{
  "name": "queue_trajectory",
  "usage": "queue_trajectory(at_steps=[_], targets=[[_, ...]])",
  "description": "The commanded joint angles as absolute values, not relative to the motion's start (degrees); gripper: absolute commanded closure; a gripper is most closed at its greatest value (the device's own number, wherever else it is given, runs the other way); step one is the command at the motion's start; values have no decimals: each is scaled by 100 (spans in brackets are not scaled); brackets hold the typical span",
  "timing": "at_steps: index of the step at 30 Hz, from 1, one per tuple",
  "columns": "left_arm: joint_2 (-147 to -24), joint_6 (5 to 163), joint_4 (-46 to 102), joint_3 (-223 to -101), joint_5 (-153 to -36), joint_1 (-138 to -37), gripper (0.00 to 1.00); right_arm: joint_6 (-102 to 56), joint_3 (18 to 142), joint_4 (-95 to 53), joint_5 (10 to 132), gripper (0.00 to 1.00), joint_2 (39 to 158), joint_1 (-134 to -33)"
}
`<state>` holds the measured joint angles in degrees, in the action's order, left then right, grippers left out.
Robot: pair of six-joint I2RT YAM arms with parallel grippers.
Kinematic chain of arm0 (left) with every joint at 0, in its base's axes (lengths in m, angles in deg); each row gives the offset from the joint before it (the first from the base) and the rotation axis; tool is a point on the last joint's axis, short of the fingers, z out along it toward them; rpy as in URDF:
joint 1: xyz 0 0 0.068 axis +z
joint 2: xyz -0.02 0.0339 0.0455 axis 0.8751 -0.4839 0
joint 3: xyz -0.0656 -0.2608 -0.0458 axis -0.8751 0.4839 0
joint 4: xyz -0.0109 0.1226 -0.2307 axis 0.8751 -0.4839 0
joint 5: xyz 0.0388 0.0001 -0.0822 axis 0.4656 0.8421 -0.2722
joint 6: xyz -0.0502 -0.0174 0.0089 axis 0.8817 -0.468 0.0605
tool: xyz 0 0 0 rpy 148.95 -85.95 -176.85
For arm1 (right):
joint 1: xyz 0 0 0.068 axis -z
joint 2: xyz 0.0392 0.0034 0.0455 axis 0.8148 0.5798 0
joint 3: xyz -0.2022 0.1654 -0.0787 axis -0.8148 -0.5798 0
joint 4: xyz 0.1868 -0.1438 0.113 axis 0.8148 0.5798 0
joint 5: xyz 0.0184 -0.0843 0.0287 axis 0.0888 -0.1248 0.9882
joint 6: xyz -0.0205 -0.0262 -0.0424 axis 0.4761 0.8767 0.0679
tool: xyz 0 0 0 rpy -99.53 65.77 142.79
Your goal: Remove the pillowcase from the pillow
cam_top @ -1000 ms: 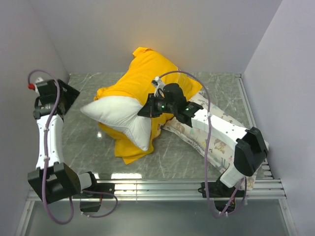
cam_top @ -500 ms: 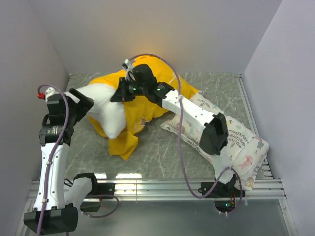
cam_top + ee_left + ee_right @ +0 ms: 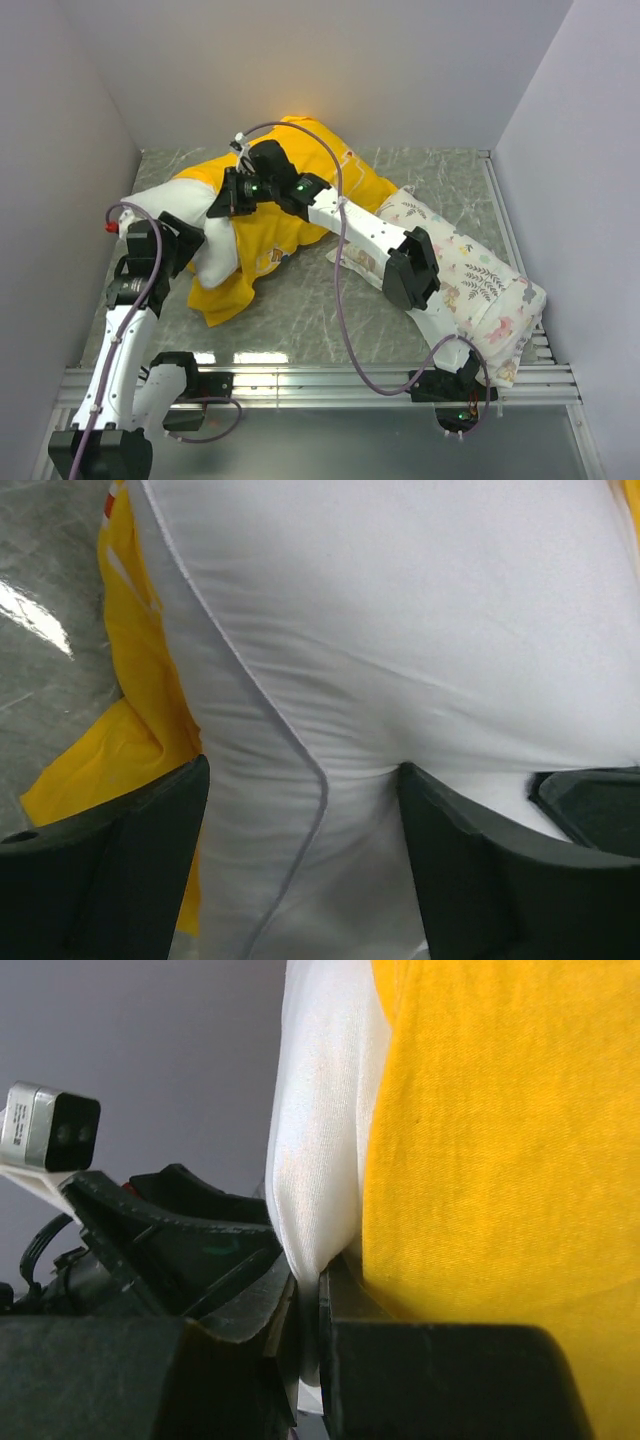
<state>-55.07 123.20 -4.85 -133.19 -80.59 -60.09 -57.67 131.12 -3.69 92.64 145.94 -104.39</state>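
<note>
The plain white pillow [image 3: 215,255] sticks out of the left end of the yellow pillowcase [image 3: 350,170] at the left middle of the table. My right gripper [image 3: 215,205] reaches across the case and is shut on a fold of the pillow's white fabric [image 3: 320,1140], with the yellow case [image 3: 500,1140] against its right finger. My left gripper [image 3: 180,245] is at the pillow's left end. In the left wrist view its fingers [image 3: 460,860] press into the bulging pillow [image 3: 400,630] held between them, and yellow case [image 3: 150,710] shows at the left.
A white pillow printed with pastel figures [image 3: 460,270] lies at the right under the right arm. Grey walls close in the left, back and right. A metal rail [image 3: 330,380] runs along the near edge. The floor is grey marble [image 3: 330,310].
My right gripper has dragged the pillow and case to the left. My left arm has swung in from the left wall and its fingers have come round the pillow's exposed end.
</note>
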Motion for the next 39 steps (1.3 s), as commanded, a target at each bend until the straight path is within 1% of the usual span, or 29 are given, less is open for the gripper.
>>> queue_trajectory(at_steps=[1, 2, 3, 4, 5, 9, 11, 12, 13, 14, 16, 17, 20, 22, 23, 25, 28, 30, 34, 39], targets=[[-5771, 12499, 48, -13060, -8394, -6071, 21, -6023, 13220, -1358, 9514, 100, 14382, -10528], [-5824, 12534, 101, -13034, -8368, -6071, 48, -5989, 13115, -1349, 9470, 100, 14347, -10536], [-5825, 12543, 171, -13025, -8333, -6071, 61, -5953, 13053, -1366, 9452, 100, 14312, -10537], [-5833, 12561, 146, -13042, -8193, -6071, 85, -5936, 12966, -1393, 9435, 100, 14225, -10545], [-5877, 12552, 85, -13086, -8122, -6071, 100, -5901, 12808, -1410, 9400, 100, 14180, -10537], [-5877, 12491, -206, -13428, -7709, -6071, 100, -5681, 12552, -1341, 9216, 100, 13995, -10545], [-5807, 12473, -451, -13551, -7394, -6071, 100, -5384, 12569, -1051, 9040, 100, 13890, -10537], [-5755, 12447, -591, -13639, -7270, -6071, 100, -5129, 12561, -824, 8787, 96, 13785, -10545], [-5754, 12447, -593, -13675, -7269, -6079, 100, -4996, 12560, -700, 8593, 91, 13697, -10545], [-5685, 12421, -689, -13701, -7208, -6080, 100, -4838, 12508, -594, 8399, 76, 13601, -10545], [-5623, 12394, -733, -13693, -7207, -6071, 100, -4444, 12368, -339, 7837, 62, 13268, -10537], [-5596, 12376, -768, -13675, -7225, -6071, 100, -4311, 12297, -286, 7696, 50, 13135, -10545], [-5587, 12333, -795, -13622, -7295, -6071, 100, -3871, 11981, -198, 7204, 34, 12626, -10545], [-5543, 12324, -786, -13561, -7374, -6071, 100, -3625, 11771, -110, 6879, 30, 12327, -10545], [-5491, 12306, -786, -13535, -7392, -6071, 100, -3537, 11761, -40, 6416, 27, 12282, -10537], [-5412, 12271, -795, -13552, -7409, -6071, 100, -3326, 11848, 241, 5783, 26, 12334, -10493], [-5350, 12227, -909, -13648, -7401, -6071, 100, -3202, 12137, 793, 5314, 25, 12693, -10396], [-5306, 12174, -953, -13762, -7383, -6071, 100, -3263, 12156, 971, 5112, 27, 12843, -10248], [-5210, 11999, -997, -13868, -7488, -6080, 100, -3509, 11858, 1033, 4979, 29, 13054, -9922], [-5078, 11910, -988, -13886, -7532, -6071, 100, -3676, 11769, 892, 5294, 27, 13370, -9588]])
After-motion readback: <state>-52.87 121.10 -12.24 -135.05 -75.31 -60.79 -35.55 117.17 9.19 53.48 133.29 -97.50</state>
